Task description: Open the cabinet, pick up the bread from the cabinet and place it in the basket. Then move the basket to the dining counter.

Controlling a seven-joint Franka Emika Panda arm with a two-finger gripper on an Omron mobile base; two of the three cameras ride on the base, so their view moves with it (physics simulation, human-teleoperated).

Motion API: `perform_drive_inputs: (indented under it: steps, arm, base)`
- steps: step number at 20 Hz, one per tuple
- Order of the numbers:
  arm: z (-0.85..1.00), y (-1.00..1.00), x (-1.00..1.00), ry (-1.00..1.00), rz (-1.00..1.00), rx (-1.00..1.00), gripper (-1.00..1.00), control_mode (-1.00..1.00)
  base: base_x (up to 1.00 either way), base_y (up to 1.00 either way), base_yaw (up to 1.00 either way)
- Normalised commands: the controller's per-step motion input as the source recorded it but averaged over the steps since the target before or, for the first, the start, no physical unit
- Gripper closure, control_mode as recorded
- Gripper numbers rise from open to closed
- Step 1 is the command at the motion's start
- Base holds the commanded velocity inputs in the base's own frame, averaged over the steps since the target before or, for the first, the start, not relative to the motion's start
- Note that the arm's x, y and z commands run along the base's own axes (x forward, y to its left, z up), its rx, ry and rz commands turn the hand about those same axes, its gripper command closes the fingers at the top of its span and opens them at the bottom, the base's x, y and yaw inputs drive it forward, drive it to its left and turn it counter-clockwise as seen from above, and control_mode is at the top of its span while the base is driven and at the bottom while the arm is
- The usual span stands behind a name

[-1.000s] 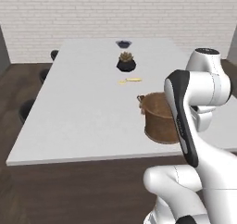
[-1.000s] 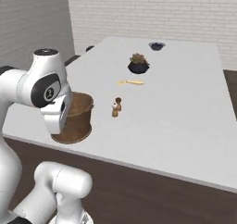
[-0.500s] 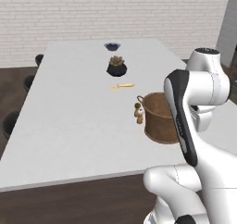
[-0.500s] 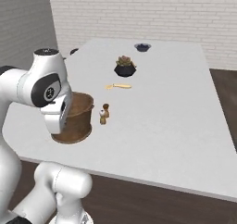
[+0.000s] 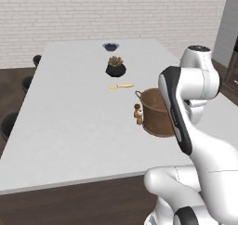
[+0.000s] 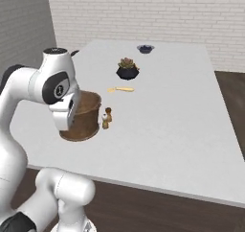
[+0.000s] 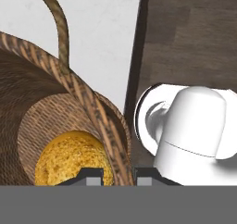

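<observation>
brown woven basket [image 5: 155, 115] held upright above dining counter [image 5: 74, 126] (white-grey top); golden bread [image 7: 71, 158] inside.

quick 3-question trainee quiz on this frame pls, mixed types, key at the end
1. True or false: the small round golden-orange bun lies inside the round brown woven basket.
2. Multiple choice: what stands on the long white-grey dining counter, nearest the raised basket? A) a small brown and white shaker pair B) a red kettle C) a stack of plates
3. Short answer: in the hand view, what runs between the two-finger gripper tips?

Key:
1. True. The hand view shows it on the basket floor.
2. A. The dark potted plant, the pale wooden utensil and the small dark bowl lie farther up the counter.
3. The basket's woven rim, with a tip on either side.
</observation>
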Motion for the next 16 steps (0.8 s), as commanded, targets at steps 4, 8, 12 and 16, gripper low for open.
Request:
perform_drive_inputs:
  steps: [4,8,12,16]
  arm:
    - [-0.21,-0.08,0.77,0.0,0.01,0.0,1.0,-1.0]
    - [-0.63,-0.27,0.64,0.0,0.01,0.06,1.0,-1.0]
    - [-0.78,-0.33,0.65,0.0,0.1,0.07,1.0,-1.0]
    - [-0.62,-0.39,0.54,0.0,0.14,0.05,1.0,-1.0]
  base:
    - [0.0,0.0,0.0]
    - [0.0,0.0,0.0]
    - [0.0,0.0,0.0]
    - [0.0,0.0,0.0]
